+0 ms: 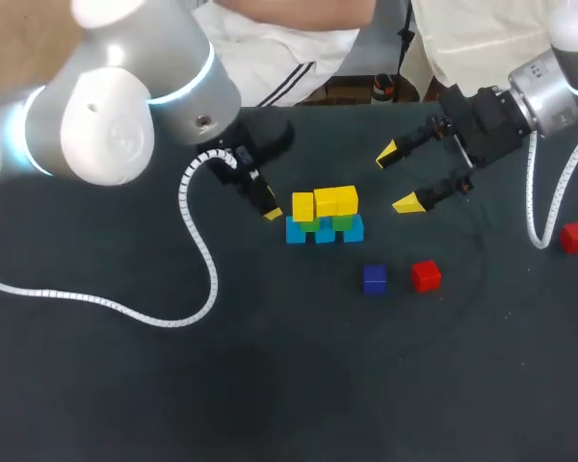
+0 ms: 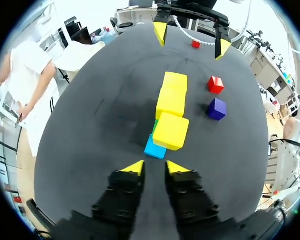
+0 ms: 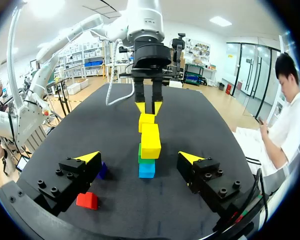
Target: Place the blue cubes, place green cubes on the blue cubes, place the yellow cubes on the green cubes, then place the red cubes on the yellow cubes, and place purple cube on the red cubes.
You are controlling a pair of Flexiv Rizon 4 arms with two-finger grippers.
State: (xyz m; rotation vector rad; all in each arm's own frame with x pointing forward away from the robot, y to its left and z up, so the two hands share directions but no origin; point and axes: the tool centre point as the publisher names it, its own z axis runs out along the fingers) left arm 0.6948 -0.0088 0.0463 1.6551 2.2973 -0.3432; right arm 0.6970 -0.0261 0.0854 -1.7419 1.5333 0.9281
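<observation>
Stack, desk centre: row of blue cubes at base, green cubes on them, three yellow cubes on top. Purple cube loose at 5 o'clock from the stack. One red cube just beside it at 4 o'clock. Second red cube well apart at 3 o'clock. Left jaws: at 9 o'clock, just beside the stack, narrowly parted, holding nothing. Right jaws: at 2 o'clock, spread wide, holding nothing.

Yellow cubes, green cubes, blue cubes, red cube, seemingly purple cube
</observation>
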